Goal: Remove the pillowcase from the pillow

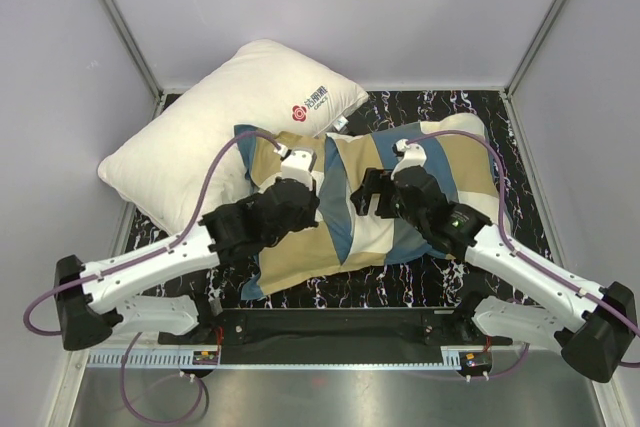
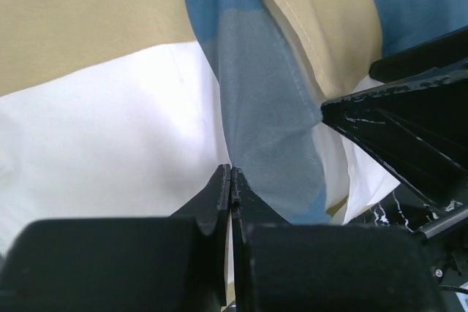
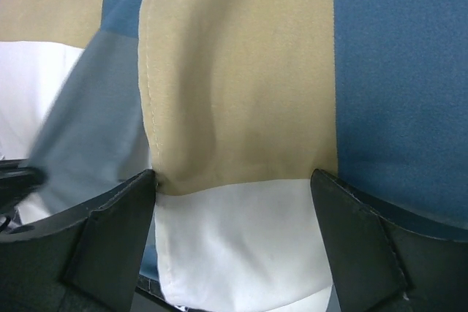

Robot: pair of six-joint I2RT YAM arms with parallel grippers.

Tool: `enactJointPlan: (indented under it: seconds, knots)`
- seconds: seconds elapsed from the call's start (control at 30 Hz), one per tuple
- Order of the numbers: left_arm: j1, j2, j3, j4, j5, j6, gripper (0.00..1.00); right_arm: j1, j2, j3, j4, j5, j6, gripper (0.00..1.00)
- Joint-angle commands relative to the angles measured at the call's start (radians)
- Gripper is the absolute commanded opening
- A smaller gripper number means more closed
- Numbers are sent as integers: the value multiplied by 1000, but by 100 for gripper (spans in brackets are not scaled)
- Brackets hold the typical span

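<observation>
A black marbled table [image 1: 400, 287] between grey walls carries the pillowcase [image 1: 300, 252] at its middle. It is limp, in teal, tan and cream checks, and its long axis runs left to right, with the right end farther. The left gripper [image 2: 231, 180] is closed at a blue fold. The right gripper [image 3: 234, 180] stands wide open on the cloth.

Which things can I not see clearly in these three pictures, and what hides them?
Left hand, left wrist view: shut, but whether it pinches fabric is unclear.
Logo writing on the pillow, top view: too small.
</observation>
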Motion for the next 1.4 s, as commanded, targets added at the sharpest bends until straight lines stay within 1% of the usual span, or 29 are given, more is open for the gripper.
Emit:
enactJointPlan:
  seconds: [0.0, 0.03, 0.13, 0.17, 0.23, 0.27, 0.33, 0.37, 0.4, 0.5, 0.53, 0.57, 0.6, 0.63, 0.67, 0.7, 0.73, 0.77, 0.8, 0.83, 0.87, 0.93, 1.07, 1.2, 1.27, 1.3, 1.33, 1.37]
  knots:
    - [3, -115, -13, 38, -68, -16, 0, 7, -15, -15, -17, 67, 16, 91]
    - [3, -130, -18, 33, -72, -18, 0, 8, -12, -15, -20, 71, 19, 86]
    - [3, -184, -27, 9, -92, -21, 0, 8, 1, -18, -25, 80, 25, 75]
    - [3, -201, -29, 2, -92, -21, 0, 7, 11, -21, -23, 80, 25, 67]
    - [3, -212, -33, -4, -91, -24, 0, 8, 27, -15, -21, 80, 28, 57]
    - [3, -212, -35, -13, -94, -24, 0, 8, 32, -13, -20, 85, 29, 37]
    - [5, -209, -41, -21, -101, -21, 0, 8, 37, 2, -26, 100, 28, 11]
    - [5, -203, -41, -24, -104, -19, 0, 8, 32, 10, -32, 110, 22, 3]
    - [6, -201, -43, -25, -104, -16, 0, 8, 31, 20, -43, 119, 16, 0]
    - [14, -203, -37, -30, -118, 2, 0, 8, -3, 83, -127, 188, -26, 0]
    - [19, -207, -20, -48, -129, 10, 0, 8, -32, 112, -188, 265, -35, 0]
    - [31, -224, -9, -60, -141, 22, 0, 7, -50, 123, -219, 312, -41, 0]
    - [42, -236, 0, -74, -163, 28, 0, 2, -70, 138, -283, 408, -49, 0]
    - [57, -253, 5, -91, -166, 33, 0, -7, -113, 145, -314, 436, -50, 0]
    - [96, -294, 0, -96, -163, 41, 0, -22, -136, 146, -339, 452, -53, 0]
    - [121, -320, -9, -99, -149, 44, 0, -82, -161, 140, -371, 455, -62, 0]
    - [146, -369, -38, -103, -140, 44, 0, -117, -216, 131, -379, 427, -70, 0]
    - [202, -393, -59, -106, -129, 38, 0, -163, -239, 117, -379, 407, -75, 0]
    - [230, -414, -81, -108, -97, 30, 0, -237, -265, 81, -370, 387, -88, 0]
    - [256, -434, -128, -105, -74, 21, 0, -271, -297, 64, -368, 345, -92, 0]
    - [296, -462, -153, -99, -53, 5, 0, -292, -304, 47, -367, 331, -92, 0]
    - [319, -477, -208, -96, -16, -11, 0, -314, -296, 4, -380, 324, -72, 0]
    - [327, -493, -239, -107, -11, -33, 0, -316, -282, -38, -370, 278, -29, 0]
    - [325, -473, -230, -87, 50, -35, 0, -316, -278, -38, -341, 240, -29, 0]
    - [324, -436, -221, -58, 89, -41, 0, -316, -265, -36, -327, 225, -32, 0]
    - [318, -421, -207, -42, 128, -42, 0, -317, -261, -39, -313, 208, -33, 0]
    - [307, -387, -195, -18, 138, -44, 0, -316, -253, -44, -305, 199, -32, 0]
    - [254, -367, -181, -11, 133, -51, 0, -316, -252, -49, -296, 185, -33, 0]
